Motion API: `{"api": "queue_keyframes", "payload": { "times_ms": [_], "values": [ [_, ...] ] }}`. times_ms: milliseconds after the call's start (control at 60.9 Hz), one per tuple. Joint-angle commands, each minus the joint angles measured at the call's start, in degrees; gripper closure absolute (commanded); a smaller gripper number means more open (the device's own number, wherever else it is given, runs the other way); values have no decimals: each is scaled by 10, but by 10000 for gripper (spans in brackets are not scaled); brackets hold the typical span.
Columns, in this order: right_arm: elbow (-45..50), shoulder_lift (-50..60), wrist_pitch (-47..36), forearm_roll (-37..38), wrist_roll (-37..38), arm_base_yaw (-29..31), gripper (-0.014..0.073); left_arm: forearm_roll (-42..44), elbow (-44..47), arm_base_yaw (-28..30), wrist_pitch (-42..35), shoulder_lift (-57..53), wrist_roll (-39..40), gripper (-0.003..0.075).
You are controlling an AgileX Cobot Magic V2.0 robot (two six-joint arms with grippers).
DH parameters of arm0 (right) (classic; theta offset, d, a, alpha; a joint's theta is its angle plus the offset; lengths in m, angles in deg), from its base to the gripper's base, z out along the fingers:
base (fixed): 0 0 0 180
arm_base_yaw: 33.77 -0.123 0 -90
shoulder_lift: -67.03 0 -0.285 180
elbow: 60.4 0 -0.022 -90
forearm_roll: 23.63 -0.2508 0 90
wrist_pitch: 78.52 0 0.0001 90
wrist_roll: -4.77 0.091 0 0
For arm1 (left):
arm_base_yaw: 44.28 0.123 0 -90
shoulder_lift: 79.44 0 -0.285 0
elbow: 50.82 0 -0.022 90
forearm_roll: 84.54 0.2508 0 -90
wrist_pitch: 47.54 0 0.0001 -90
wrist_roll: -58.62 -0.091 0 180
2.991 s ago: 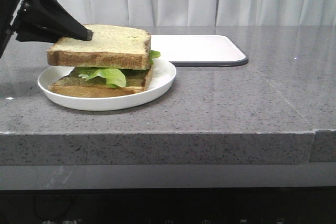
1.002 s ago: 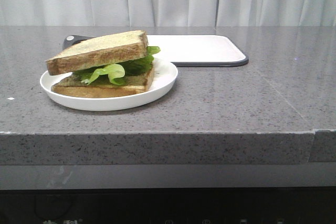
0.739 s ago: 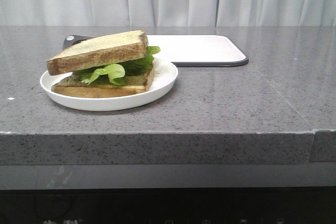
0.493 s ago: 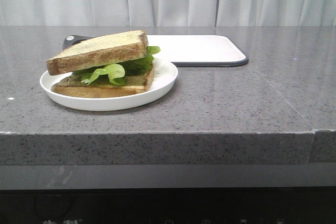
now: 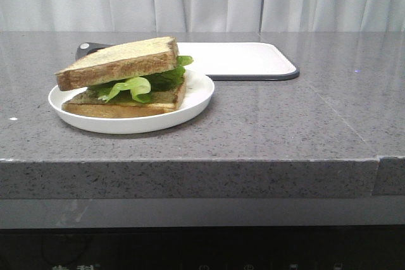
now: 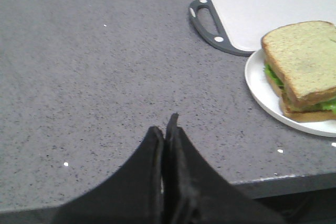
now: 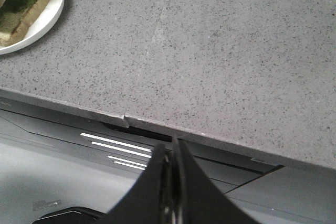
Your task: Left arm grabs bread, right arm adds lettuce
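top bread slice (image 5: 123,60): lies tilted on the lettuce, high at the right rear, low at the front left, where it overhangs the slice below.
lettuce (image 5: 136,85): sandwiched between the two slices; ruffled edges stick out at the front and at the right rear.
bottom bread slice (image 5: 126,101): flat on the white plate (image 5: 196,96), which sits on the grey stone counter (image 5: 285,118) just in front of the white cutting board (image 5: 237,58).
left gripper (image 6: 167,129): fingers pressed together, nothing between them; over bare counter, well apart from the plate.
right gripper (image 7: 172,145): fingers pressed together, empty; hanging past the counter's front edge, well apart from the plate.
stage (judgement): sandwich looks assembled; right arm parked, left arm still moving.
risk 1: tilted top slice may slide toward its low front-left corner; cause would be the springy, uneven lettuce underneath or any knock to the counter.
risk 2: protruding leaf could be dragged out if a gripper brushes past on a return pass.
risk 3: re-gripping the top slice at one edge would tilt it more.
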Motion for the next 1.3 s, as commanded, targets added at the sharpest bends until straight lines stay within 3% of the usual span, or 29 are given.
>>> {"api": "queue_keyframes", "payload": {
  "times_ms": [0,181,394,756,1282],
  "values": [
    [-14,-2,-33,7,-3,3,711,11,17,2,-94,-14,-1,741],
    [-14,-2,-33,7,-3,3,711,8,94,2,-206,-33,12,741],
    [-14,-2,-33,7,-3,3,711,82,196,0,-301,-94,141,741],
    [-14,-2,-33,7,-3,3,711,26,342,2,-468,-172,129,741],
    [-14,-2,-29,7,-3,3,711,50,343,3,-457,-171,131,741]
  ]
}}
